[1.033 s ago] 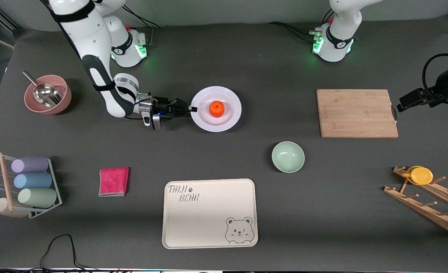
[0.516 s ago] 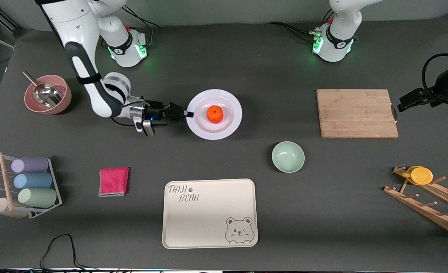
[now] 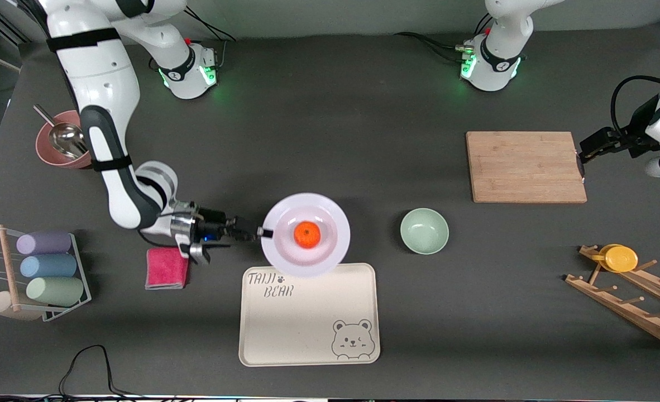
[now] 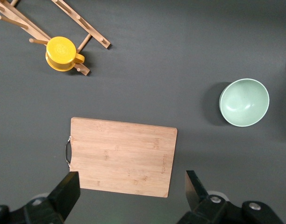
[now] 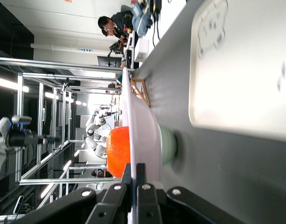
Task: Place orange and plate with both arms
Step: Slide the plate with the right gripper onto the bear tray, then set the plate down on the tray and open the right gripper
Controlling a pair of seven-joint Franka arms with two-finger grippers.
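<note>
The pale lavender-white plate [image 3: 330, 223] is held level in the air over the edge of the cream bear tray [image 3: 307, 324] nearest the robots. The orange [image 3: 307, 234] sits in the plate's middle. My right gripper [image 3: 263, 232] is shut on the plate's rim, on the side toward the right arm's end of the table. In the right wrist view the plate [image 5: 142, 135] shows edge-on between the fingers, with the orange [image 5: 117, 150] on it. My left gripper [image 3: 582, 156] is open and empty, hanging over the wooden cutting board's handle end; it waits.
A mint-green bowl [image 3: 424, 230] stands beside the plate, toward the left arm's end. The cutting board [image 3: 525, 166] lies farther from the camera. A red cloth [image 3: 167, 267] lies under my right wrist. A pink bowl with scoop [image 3: 65, 142], a cup rack [image 3: 39, 273] and a wooden rack with a yellow mug [image 3: 620, 258] stand at the ends.
My right gripper has carried the plate with the orange toward the front camera, from mid-table to over the bear tray's edge. The left arm has shifted slightly.
</note>
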